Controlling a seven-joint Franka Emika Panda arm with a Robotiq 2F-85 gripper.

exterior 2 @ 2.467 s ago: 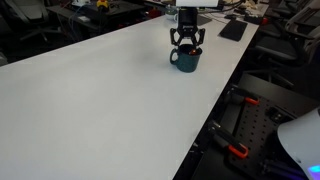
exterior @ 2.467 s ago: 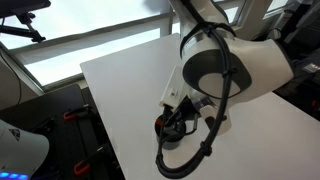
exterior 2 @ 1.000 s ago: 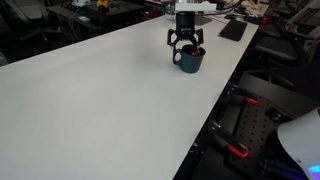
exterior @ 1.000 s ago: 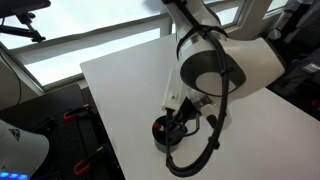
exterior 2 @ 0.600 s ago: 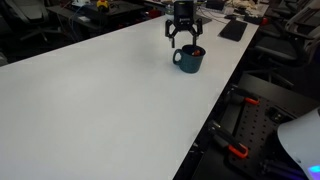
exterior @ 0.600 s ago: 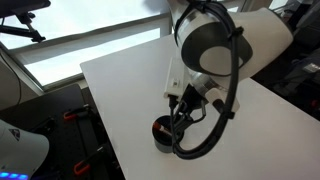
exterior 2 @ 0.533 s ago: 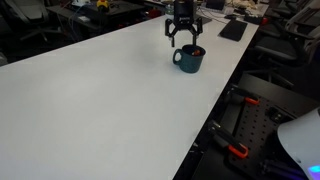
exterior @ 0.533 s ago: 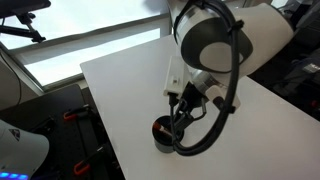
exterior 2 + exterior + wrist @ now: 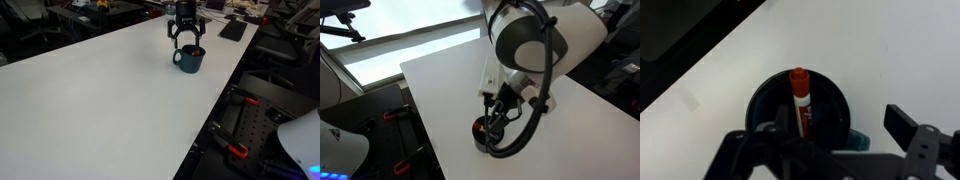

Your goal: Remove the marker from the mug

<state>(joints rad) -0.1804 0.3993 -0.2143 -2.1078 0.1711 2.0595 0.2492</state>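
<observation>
— What does the wrist view add?
— The marker [image 9: 798, 98] standing in the mug [image 9: 832, 105], centre frame; exterior views barely show it.
— Versus earlier?
— My fingers [image 9: 902, 125] sat lower at the mug; now they're spread, empty, above it.

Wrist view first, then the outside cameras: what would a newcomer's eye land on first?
The red-orange marker stands out, propped inside the dark mug at the middle of the wrist view. In an exterior view the open gripper hangs just above that mug, near the far edge of the white table.
</observation>
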